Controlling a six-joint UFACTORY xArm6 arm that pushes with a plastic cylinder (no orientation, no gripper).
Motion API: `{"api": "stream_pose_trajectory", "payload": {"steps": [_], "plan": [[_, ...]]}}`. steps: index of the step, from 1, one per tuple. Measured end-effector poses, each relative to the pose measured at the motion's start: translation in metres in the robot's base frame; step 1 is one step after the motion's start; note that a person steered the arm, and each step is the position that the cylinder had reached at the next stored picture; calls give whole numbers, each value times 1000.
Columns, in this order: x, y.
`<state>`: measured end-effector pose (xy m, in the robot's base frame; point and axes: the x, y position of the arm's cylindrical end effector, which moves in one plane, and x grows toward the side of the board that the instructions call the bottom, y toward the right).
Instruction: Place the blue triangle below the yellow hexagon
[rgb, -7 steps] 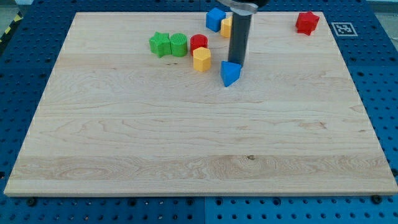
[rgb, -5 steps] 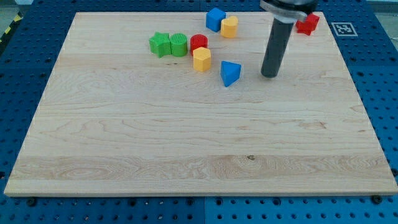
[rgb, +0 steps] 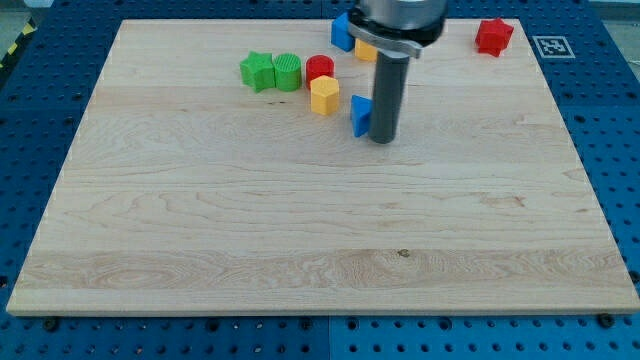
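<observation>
The blue triangle (rgb: 360, 114) sits upper centre, right of the yellow hexagon (rgb: 324, 95). My tip (rgb: 383, 139), a bare rod with no pincer, touches its right side. Next: push it left and downward.

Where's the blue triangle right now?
The blue triangle sits in the upper middle of the board, just right of and slightly below the yellow hexagon, with my tip right against its right side, partly hiding it.
</observation>
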<state>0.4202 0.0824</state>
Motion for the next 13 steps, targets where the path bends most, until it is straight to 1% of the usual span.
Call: {"api": "stream_pose_trajectory", "payload": {"steps": [1,2,6,7,8,9,10,11,12,13], "plan": [[2,36],[2,38],[-3,39],[-3,29],[-3,-9],[-2,-17],[8,11],[-1,37],[-36,37],[-32,10]]}}
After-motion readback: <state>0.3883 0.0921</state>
